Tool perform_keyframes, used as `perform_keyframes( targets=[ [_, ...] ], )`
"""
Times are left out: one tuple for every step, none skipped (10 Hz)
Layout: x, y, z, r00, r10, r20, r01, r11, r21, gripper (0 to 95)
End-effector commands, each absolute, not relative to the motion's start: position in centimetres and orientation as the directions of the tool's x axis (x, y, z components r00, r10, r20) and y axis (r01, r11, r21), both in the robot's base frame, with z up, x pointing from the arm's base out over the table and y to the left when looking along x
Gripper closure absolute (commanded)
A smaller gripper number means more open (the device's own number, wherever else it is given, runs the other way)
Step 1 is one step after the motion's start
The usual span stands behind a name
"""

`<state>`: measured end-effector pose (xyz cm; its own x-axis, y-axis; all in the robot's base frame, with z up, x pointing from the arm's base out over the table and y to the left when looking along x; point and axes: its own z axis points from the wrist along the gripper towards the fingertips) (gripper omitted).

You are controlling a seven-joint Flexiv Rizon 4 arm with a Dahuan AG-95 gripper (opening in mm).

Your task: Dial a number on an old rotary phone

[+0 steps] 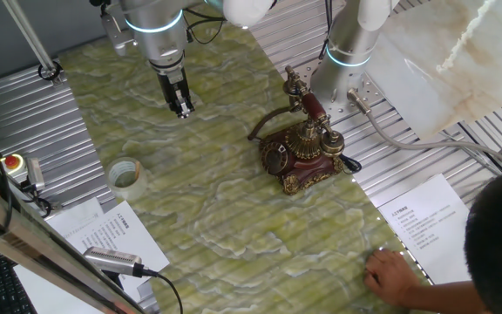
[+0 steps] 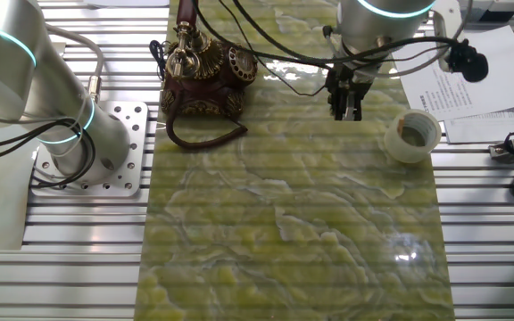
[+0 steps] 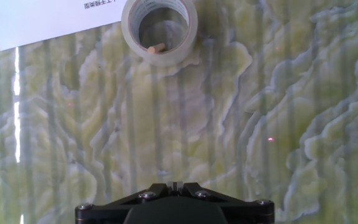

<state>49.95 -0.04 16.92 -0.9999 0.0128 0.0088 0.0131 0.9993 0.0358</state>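
The old rotary phone (image 1: 304,148) stands on the green marbled mat, dark red-brown with brass trim, its handset (image 1: 308,100) on the tall cradle and its round dark dial (image 1: 275,159) facing front-left. In the other fixed view the phone (image 2: 202,73) is at the top left with its dial (image 2: 241,62) facing right. My gripper (image 1: 182,109) hangs above the mat well to the left of the phone, fingers pressed together and holding nothing. It also shows in the other fixed view (image 2: 344,111). In the hand view the gripper (image 3: 174,185) looks at the mat, with a tape roll and a printed sheet at the top; the phone is out of view.
A clear tape roll (image 1: 125,176) lies on the mat near my gripper, also in the other fixed view (image 2: 412,135) and the hand view (image 3: 159,28). Printed sheets (image 1: 103,234) lie at the mat's edges. A person's hand (image 1: 394,275) rests at the front right. A second arm's base (image 1: 347,65) stands behind the phone.
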Motion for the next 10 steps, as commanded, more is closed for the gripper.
perform_keyframes(
  targets=[
    [50.0,-0.1,16.9,-1.0,-0.019,0.015,-0.019,0.999,0.027,95.0],
    [50.1,-0.1,16.9,-0.999,-0.028,0.016,-0.028,0.999,0.024,95.0],
    [50.1,-0.1,16.8,-0.999,-0.032,0.017,-0.032,0.999,0.017,95.0],
    [50.3,-0.1,16.7,-0.999,-0.043,0.023,-0.043,0.999,0.006,95.0],
    [50.5,-0.2,16.5,-0.998,-0.049,0.029,-0.049,0.999,0.001,95.0],
    [50.9,-0.2,16.4,-0.998,-0.056,0.028,-0.056,0.998,0.0,95.0],
    [51.8,0.2,16.6,-0.998,-0.053,0.03,-0.053,0.999,0.0,95.0],
    [52.5,0.6,16.9,-0.998,-0.05,0.038,-0.05,0.999,-0.003,95.0],
    [53.2,1.3,17.0,-0.998,-0.05,0.049,-0.051,0.999,-0.017,95.0],
    [53.4,1.7,16.9,-0.997,-0.054,0.054,-0.055,0.998,-0.023,95.0]
  ],
)
